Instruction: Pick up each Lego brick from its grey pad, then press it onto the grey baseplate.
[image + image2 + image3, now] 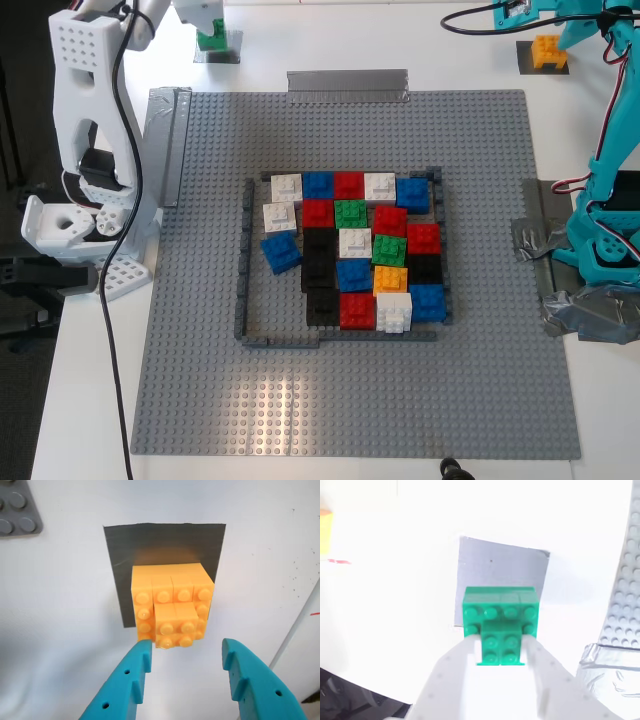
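Orange-yellow brick [172,607]: studded, stepped, on its grey pad [162,542]; my first tool [186,666] stood open just short of it. Green brick [500,622]: on the second pad [505,565], my second tool [501,652] closed against its lower step.

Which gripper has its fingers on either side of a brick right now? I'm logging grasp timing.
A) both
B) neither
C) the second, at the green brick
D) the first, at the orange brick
C: my second gripper has its white fingers on either side of the green brick, while my first gripper is open, short of the orange brick.
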Robot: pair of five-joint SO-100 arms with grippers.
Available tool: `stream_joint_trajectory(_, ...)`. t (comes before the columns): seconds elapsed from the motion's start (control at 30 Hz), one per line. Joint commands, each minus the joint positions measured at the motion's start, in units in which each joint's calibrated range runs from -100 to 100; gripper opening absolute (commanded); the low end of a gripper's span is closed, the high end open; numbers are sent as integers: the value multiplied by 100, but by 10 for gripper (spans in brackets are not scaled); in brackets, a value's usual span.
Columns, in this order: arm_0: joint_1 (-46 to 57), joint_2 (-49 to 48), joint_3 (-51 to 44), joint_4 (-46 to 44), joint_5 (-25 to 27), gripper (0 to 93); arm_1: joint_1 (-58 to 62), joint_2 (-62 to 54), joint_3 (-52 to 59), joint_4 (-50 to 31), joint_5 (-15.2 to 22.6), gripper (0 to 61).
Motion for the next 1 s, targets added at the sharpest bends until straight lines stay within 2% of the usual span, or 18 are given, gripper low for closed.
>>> stream_joint_trajectory(0.0, 32, -62, -19, 43, 21, 159, 161, -1782, 2, 290, -10, 3)
stream_joint_trajectory(0.23, 25, -62, 8, 43, 21, 159, 582, -3310, 1104, 932, -108, 3)
stream_joint_trajectory(0.43, 25, -44, 8, 43, 16, 159, 1532, -4443, 2097, 1380, -318, 2)
stream_joint_trajectory(0.77, 61, 119, -73, 43, 16, 152, 4412, -6392, 3803, 1958, -254, 2)
stream_joint_trajectory(0.97, 68, 119, -82, 43, 26, 49, 6190, -7233, 4824, 2006, -35, 2)
